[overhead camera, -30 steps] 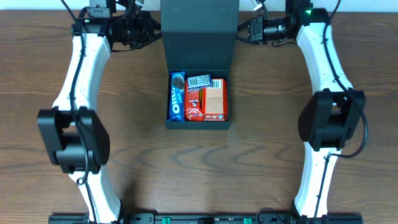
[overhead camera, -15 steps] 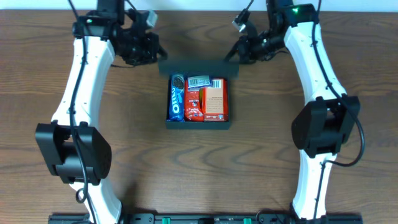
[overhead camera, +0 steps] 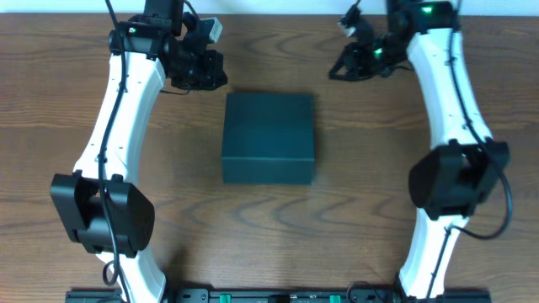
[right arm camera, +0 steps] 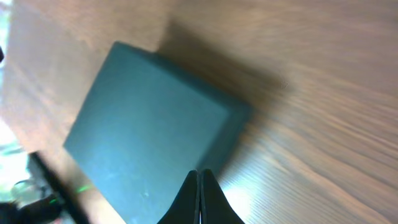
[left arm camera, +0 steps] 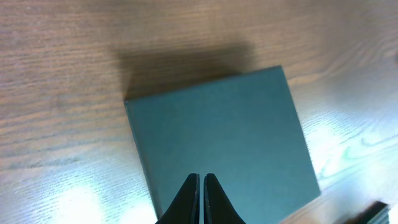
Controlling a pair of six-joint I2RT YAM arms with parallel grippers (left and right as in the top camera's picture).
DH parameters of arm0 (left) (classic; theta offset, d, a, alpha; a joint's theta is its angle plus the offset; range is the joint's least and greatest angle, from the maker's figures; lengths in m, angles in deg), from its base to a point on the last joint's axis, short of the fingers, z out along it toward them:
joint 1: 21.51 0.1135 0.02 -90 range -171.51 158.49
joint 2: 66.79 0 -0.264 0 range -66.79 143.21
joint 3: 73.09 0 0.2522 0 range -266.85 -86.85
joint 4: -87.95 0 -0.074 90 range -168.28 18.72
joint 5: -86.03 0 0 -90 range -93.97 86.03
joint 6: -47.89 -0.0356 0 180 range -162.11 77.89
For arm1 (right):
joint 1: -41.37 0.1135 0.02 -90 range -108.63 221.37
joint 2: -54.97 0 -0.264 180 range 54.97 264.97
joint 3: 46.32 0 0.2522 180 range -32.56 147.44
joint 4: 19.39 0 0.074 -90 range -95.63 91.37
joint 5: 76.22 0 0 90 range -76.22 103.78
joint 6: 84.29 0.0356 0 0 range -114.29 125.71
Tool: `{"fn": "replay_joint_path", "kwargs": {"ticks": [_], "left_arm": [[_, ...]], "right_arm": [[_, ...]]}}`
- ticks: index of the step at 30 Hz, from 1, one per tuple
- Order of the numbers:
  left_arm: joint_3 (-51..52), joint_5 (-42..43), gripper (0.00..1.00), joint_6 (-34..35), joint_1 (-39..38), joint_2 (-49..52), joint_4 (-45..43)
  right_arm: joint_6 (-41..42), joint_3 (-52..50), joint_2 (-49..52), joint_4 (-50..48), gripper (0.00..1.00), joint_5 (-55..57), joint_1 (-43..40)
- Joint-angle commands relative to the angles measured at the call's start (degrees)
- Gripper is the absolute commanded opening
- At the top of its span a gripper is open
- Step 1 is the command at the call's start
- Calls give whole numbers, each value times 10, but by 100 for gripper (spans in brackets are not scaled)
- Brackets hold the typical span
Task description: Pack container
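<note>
The matte dark teal container (overhead camera: 269, 138) lies in the middle of the wooden table with its flat lid down, so whatever is inside is hidden. It fills much of the left wrist view (left arm camera: 217, 134) and the right wrist view (right arm camera: 149, 130). My left gripper (overhead camera: 216, 74) hovers off the container's far left corner, shut and empty, its fingertips (left arm camera: 201, 178) pressed together above the lid. Off the far right corner my right gripper (overhead camera: 337, 71) is shut as well, with nothing between its fingertips (right arm camera: 199, 173).
Bare brown wood table (overhead camera: 362, 194) surrounds the container on all sides. Both white arms reach up along the table's left and right sides from bases at the near edge (overhead camera: 269, 295).
The lid, standing open a second ago with snack packets visible inside, has swung down and now lies flat on the container. Both grippers have moved a little toward the table's near edge.
</note>
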Motion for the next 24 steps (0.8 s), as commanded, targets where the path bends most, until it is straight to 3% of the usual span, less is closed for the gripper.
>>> {"fn": "replay_joint_path", "kwargs": {"ticks": [1, 6, 10, 16, 24], "left_arm": [[-1, -69, 6, -13, -36, -16, 14], [-1, -116, 6, -54, -99, -16, 37], [9, -177, 6, -56, -147, -15, 54], [90, -175, 6, -60, -187, -15, 27], [168, -138, 6, -60, -200, -15, -17]], "right_arm": [[0, 4, -73, 5, 1, 102, -9], [0, 4, -152, 31, 1, 231, -10], [0, 4, -208, 54, 1, 237, -21], [-7, 4, -301, 79, 1, 231, -61], [-6, 4, -347, 128, 2, 231, -66]]}}
